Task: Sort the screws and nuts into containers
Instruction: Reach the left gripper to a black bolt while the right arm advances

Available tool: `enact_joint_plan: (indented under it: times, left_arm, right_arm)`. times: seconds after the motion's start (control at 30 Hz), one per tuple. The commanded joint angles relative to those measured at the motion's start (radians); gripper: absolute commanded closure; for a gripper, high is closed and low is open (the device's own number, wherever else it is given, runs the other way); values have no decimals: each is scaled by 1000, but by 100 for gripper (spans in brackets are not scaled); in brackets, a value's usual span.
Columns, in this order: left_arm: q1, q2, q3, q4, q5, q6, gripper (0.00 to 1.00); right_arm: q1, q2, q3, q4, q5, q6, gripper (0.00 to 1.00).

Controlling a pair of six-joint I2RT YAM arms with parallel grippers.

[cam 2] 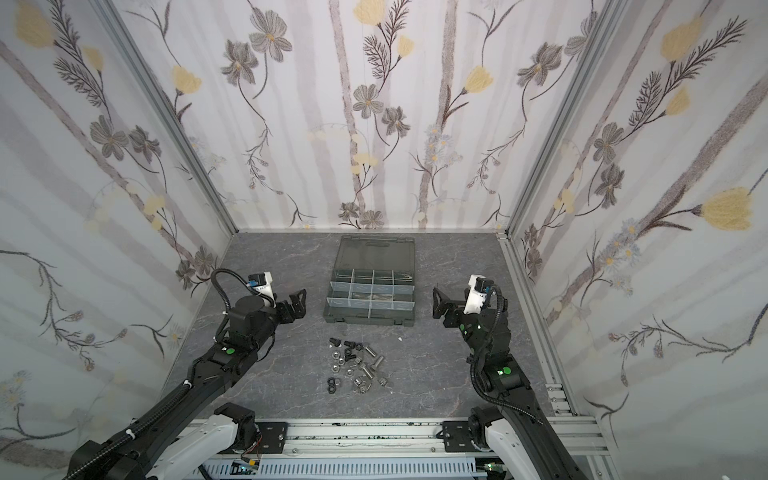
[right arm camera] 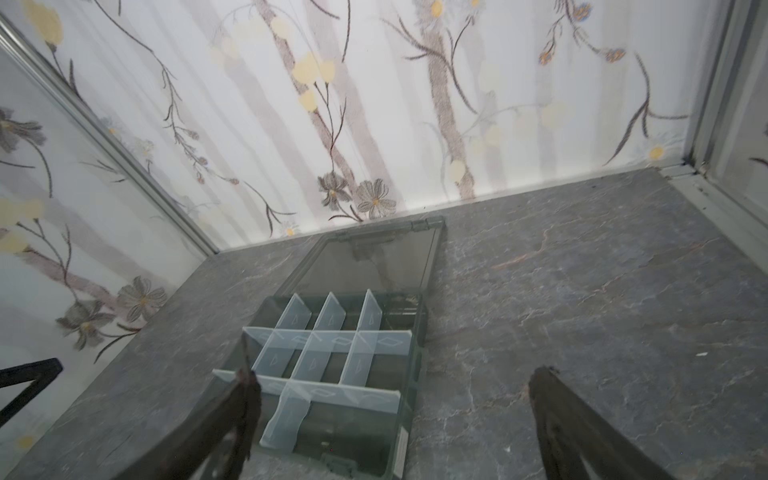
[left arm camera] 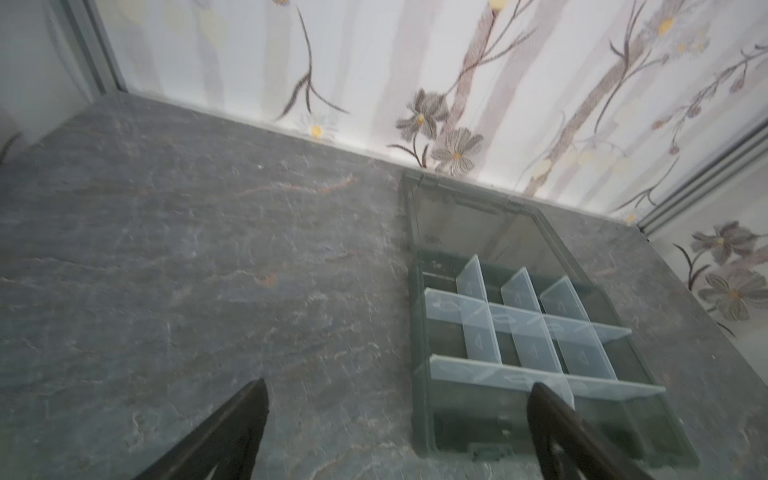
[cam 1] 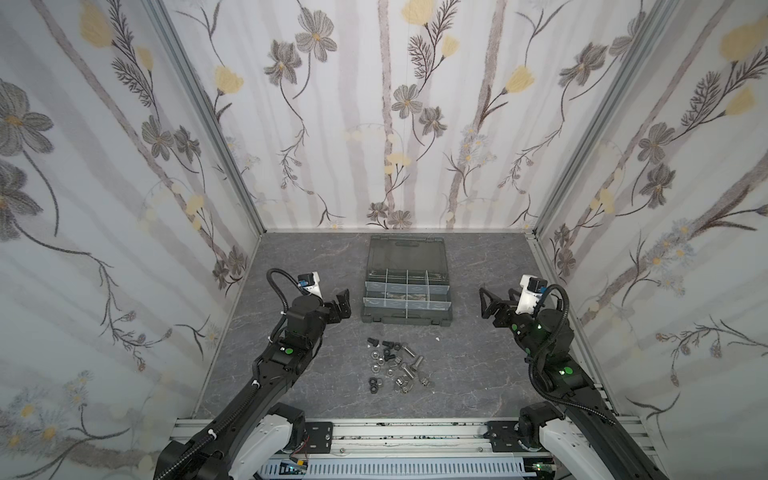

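- Dark grey plastic case [cam 1: 405,319], pale translucent dividers, square cells.
- Shiny hex bolts [cam 1: 409,352], silver and black nuts [cam 1: 376,354], loose on veined table [cam 1: 478,374].
- Left gripper [cam 1: 341,305], right gripper [cam 1: 485,303]: jaws spread, empty.

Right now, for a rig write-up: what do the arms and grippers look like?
The left arm and right arm are black, with white shells at the base, round green dots on the joints and ribbed black hoses near the wrists. Each wrist has a white camera mount. The left gripper and right gripper have black triangular open-frame fingers.
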Motion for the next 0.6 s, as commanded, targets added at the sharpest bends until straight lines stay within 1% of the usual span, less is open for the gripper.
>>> enact_joint_plan:
  times: [0.0,0.07,0.13,0.23,0.33,0.43,0.57]
  left_arm:
    - [-55,-14,-11,-115,-7,-126,4]
    - [-93,-5,-18,-127,3,-178,7]
    - [-130,16,-15,-150,18,-204,11]
    - [-189,56,-9,-186,8,-254,15]
    - [-241,98,-15,-207,-9,-303,18]
    - [-273,147,-15,-214,-23,-356,21]
    - [-307,229,25,-217,-14,-364,23]
  right_arm:
    - [36,-27,-24,-118,-37,69,0]
    - [48,-28,-29,-142,-43,81,0]
    - [63,-26,-40,-147,-62,92,0]
    - [78,-16,-71,-111,-71,118,0]
    - [81,13,-70,-96,-97,134,0]
    - [89,40,-52,-97,-109,134,0]
    - [95,64,-51,-74,-150,152,0]
